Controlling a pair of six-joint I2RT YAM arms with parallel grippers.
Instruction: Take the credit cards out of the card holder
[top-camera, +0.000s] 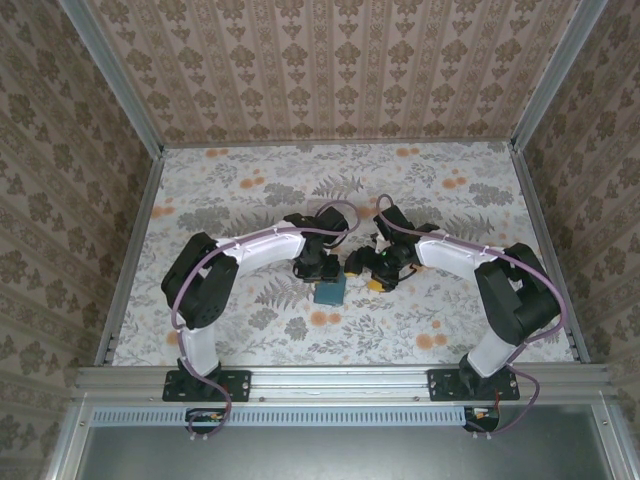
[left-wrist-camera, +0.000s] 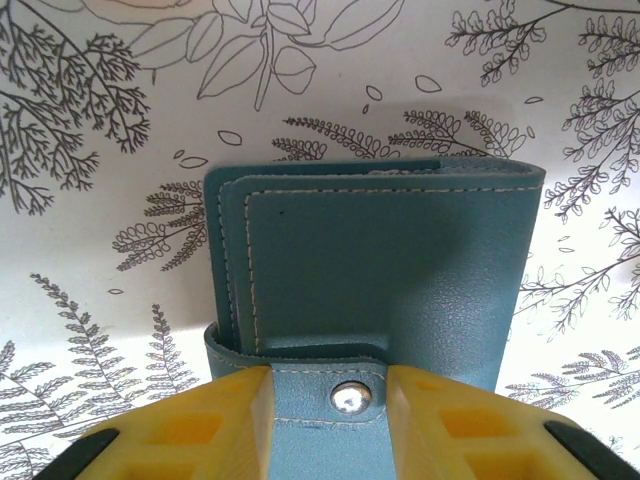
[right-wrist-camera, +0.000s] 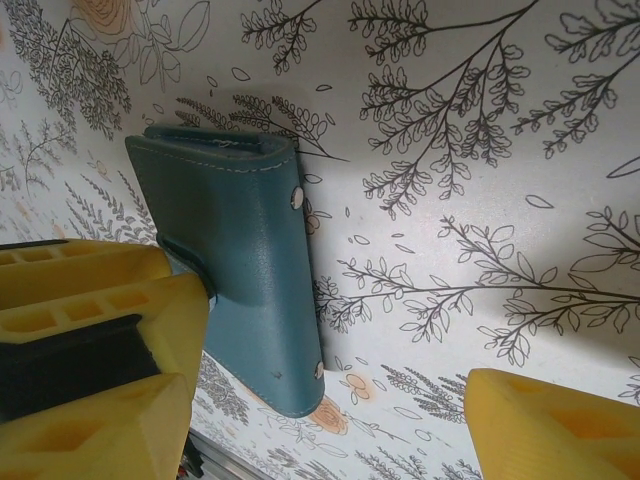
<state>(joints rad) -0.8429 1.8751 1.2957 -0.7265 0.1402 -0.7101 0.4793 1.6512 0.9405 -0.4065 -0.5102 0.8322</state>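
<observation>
Fingers part open around the snap tab (left-wrist-camera: 350, 398) of the folded card holder (left-wrist-camera: 400, 260), the left gripper (left-wrist-camera: 330, 392) is over it mid-tabletop (top-camera: 250, 190), its length running straight away from that gripper, while the right gripper (right-wrist-camera: 335, 345), jaws spread wide, hangs just beside its edge

card holder (left-wrist-camera: 400, 250): teal leather-like skin, fine grain, matt with a soft sheen; pale thread stitching
snap stud (left-wrist-camera: 351, 399): polished metal, mirror-bright
left tool (left-wrist-camera: 328, 380) fingers (left-wrist-camera: 200, 430): yellow plastic, matt, faintly layered texture
surface (left-wrist-camera: 100, 250): smooth, matt printed covering, paper-like, no gloss
</observation>
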